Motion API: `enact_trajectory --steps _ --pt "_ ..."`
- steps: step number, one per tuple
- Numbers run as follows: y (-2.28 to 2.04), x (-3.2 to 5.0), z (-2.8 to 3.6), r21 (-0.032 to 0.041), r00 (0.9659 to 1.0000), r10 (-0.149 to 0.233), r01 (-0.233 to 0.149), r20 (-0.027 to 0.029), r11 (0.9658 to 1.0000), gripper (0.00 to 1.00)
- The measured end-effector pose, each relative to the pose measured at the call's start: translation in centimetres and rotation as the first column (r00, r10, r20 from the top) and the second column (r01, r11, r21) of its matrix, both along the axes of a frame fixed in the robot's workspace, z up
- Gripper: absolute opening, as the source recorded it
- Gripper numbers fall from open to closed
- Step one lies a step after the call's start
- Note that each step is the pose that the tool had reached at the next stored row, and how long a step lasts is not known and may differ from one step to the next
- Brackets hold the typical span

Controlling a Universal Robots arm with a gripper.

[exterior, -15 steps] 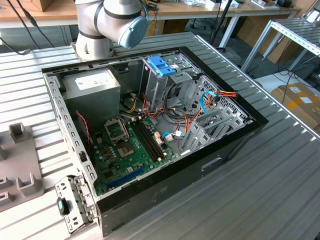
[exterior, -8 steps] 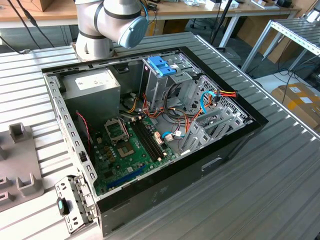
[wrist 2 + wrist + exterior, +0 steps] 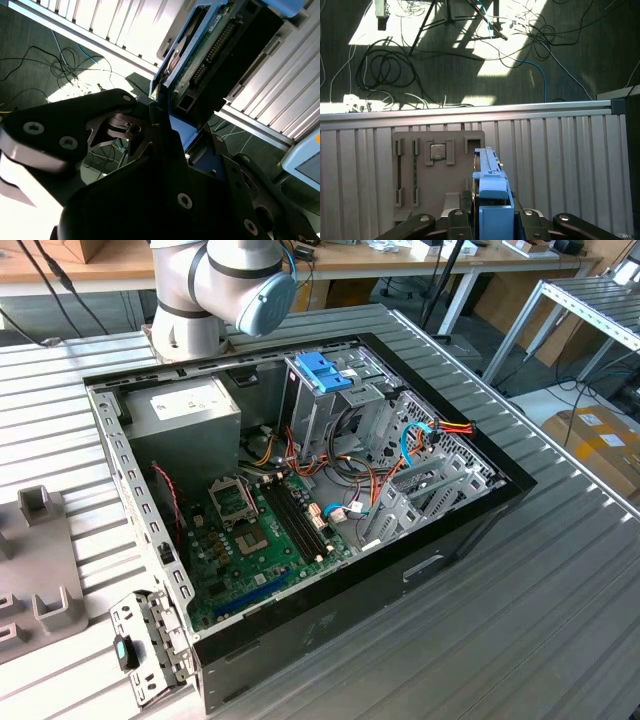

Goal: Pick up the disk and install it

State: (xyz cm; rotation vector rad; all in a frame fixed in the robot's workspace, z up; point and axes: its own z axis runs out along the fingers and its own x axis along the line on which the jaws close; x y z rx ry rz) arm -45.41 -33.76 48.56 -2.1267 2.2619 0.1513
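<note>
Claw [image 3: 492, 222]: I see it clamped on the disk [image 3: 494, 197].
Disk: on edge between the jaws, sticking out past the fingertips.
Room: slatted table [image 3: 560, 150] and grey tray [image 3: 440, 170] beyond the claw, the table rim farther out.

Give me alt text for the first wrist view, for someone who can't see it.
The gripper is shut on the blue-framed disk, held edge-on above a ribbed metal table. On the table lies a grey fixture plate holding a square chip; cables sprawl on the floor beyond.
</note>
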Motion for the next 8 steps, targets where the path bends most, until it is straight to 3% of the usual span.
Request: enact_trajectory --steps 8 --pt "0.00 0.00 0.48 0.0000 1.0000 0.000 0.000 -0.0001 1.0000 0.37"
